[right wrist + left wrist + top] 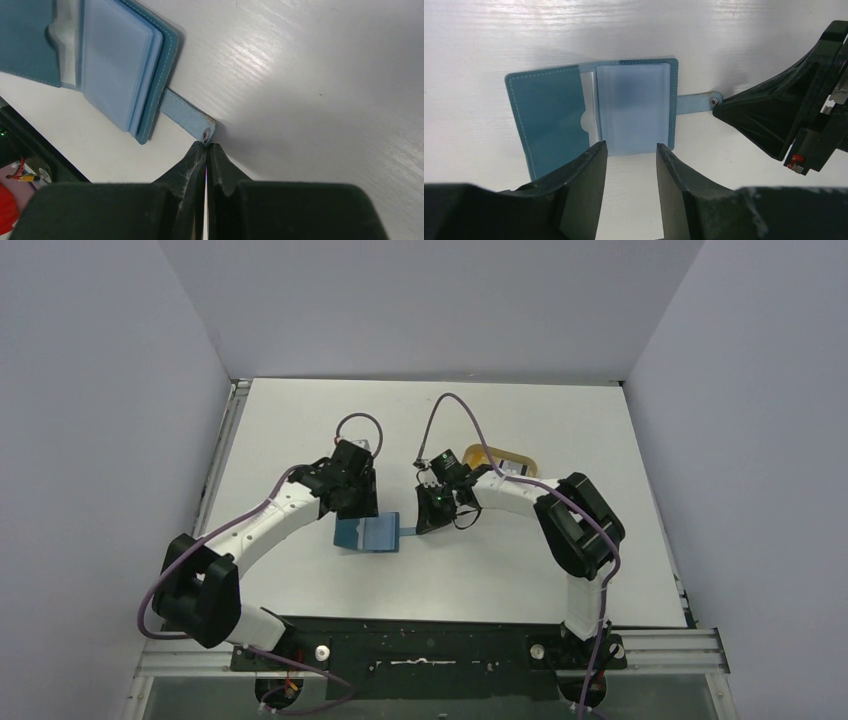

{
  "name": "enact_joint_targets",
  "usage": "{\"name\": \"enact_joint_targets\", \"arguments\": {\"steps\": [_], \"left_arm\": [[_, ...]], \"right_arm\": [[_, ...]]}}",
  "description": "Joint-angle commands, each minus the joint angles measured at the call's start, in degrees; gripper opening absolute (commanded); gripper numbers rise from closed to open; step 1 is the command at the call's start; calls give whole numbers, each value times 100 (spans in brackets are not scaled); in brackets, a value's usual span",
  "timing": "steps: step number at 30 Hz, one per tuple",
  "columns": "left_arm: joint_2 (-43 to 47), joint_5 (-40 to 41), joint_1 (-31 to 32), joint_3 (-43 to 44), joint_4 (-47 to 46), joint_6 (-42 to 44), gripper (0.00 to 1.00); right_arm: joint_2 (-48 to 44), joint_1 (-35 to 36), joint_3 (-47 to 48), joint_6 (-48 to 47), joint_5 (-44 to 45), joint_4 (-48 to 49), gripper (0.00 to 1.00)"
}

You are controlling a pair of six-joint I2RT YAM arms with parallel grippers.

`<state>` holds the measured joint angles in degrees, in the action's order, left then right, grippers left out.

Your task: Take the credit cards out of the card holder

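Working on the white surface (pixel 724 30), pin the open card holder (pixel 366 532) by its strap (pixel 694 102) with the right gripper's (pixel 206 145) jaws, pressed together at the snap (pixel 206 134), so the left gripper's (pixel 630 147) parted jaws can pinch the pale credit card (pixel 591 100) in its pocket (pixel 549 115).

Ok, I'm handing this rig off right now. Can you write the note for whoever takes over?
Left end effector: open, holding nothing, hovering at the edge of the card holder nearest it.
Right end effector: shut, tips at the snap end of the strap; I cannot confirm a pinch on it.
The card holder lies open and flat on the table, pale plastic sleeves facing up.
Done: holder is open.
A pale edge beside the pocket may be a card.
Left: pull the cards out.
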<state>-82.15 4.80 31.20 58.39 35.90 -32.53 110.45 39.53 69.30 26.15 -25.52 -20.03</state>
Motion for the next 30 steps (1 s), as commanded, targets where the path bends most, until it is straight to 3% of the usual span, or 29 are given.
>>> {"name": "enact_joint_targets", "arguments": {"steps": [1, 3, 6, 9, 14, 19, 22, 30], "left_arm": [[-86, -54, 18, 183, -238, -191, 40], [-186, -87, 9, 149, -271, -247, 43], [-157, -90, -175, 137, -203, -289, 58], [33, -461, -819, -57, -367, -177, 69], [389, -932, -1870, -362, -374, 27, 75], [729, -892, -2383, -833, -312, -172, 67], [1004, -793, -2443, -1233, -268, -275, 56], [1225, -737, -2401, -2031, -328, -473, 44]], "right_arm": [[-316, -127, -101, -48, -125, 201, 0], [-330, -174, -133, -61, -156, 202, 0], [-376, -216, -153, -75, -188, 184, 0], [-384, -233, -162, -109, -190, 150, 0], [-392, -244, -183, -125, -230, 157, 0], [-375, -243, -174, -119, -264, 175, 0], [-408, -244, -196, -130, -283, 175, 0], [-378, -292, -209, -206, -362, 161, 0]]}}
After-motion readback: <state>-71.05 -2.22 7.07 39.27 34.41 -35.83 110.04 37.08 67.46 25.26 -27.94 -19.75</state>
